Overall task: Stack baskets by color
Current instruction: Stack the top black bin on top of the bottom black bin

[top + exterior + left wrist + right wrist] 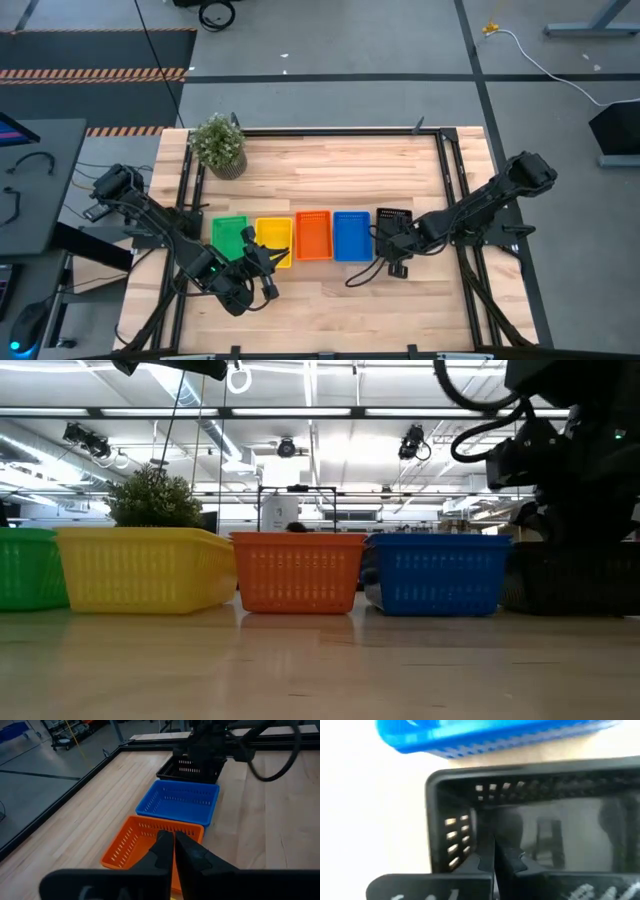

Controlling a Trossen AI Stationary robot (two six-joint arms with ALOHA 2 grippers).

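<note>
Five baskets stand in a row on the wooden table: green (228, 238), yellow (272, 240), orange (313, 234), blue (351, 235) and black (393, 225). My left gripper (173, 845) is shut and hovers over the yellow basket's near right corner, pointing along the row toward the orange basket (130, 847). My right gripper (493, 855) is shut and points steeply down into the black basket (530, 790), close to its near wall. The low view shows the baskets resting flat on their bottoms. My right gripper has its shut fingers (482, 857) inside the black basket, coming from above and slanting from the table's right. No wall lies between them. Whether the tips touch the basket's floor (570, 835) I cannot tell.
A potted green plant (218, 145) stands at the table's far left corner. A dark metal frame (445, 170) runs along the table's edges. Bare wood lies behind the row and along the near edge.
</note>
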